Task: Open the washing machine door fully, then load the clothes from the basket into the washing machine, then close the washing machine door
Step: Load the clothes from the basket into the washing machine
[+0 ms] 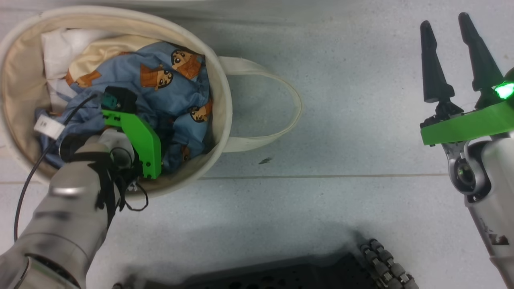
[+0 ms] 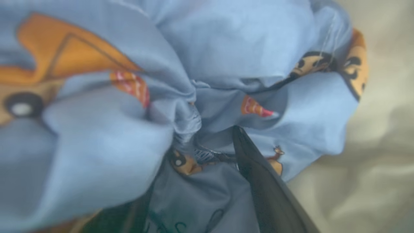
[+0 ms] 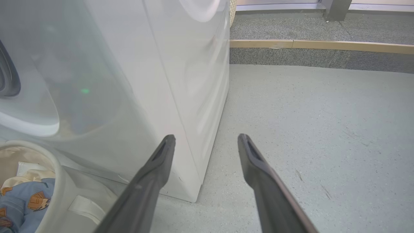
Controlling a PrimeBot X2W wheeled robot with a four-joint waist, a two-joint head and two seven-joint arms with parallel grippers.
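Writing: a white tag (image 1: 49, 126) on the left arm's cable carries marks too small to read. Dark green lettering on the fabric at the bottom of the left wrist view is too blurred to read.
Basket (image 1: 225, 100): one, on the grey floor (image 1: 341, 200) just in front of the washer (image 3: 106, 81). One loop handle (image 1: 281, 80) lies flat on the floor.
Clothes (image 1: 176, 92): one blue bear-print garment, crumpled inside the basket. At least four bears can be counted from above. Up close, two striped cones show on the print.
White bundle (image 1: 60, 48): one, at the far side of the basket, beside the clothes.
Left claw (image 2: 200, 155): down in the basket, fingers (image 2: 258, 181) spread wide and pushed into the blue fabric, which bunches between them. Nothing is pinched.
Right claw (image 1: 445, 28): over bare floor, well apart from the basket, fingers wide apart and empty. One green light (image 1: 505, 90) glows on its mount.
Washer: one white box. Its corner stands ahead of the right claw (image 3: 206, 137).
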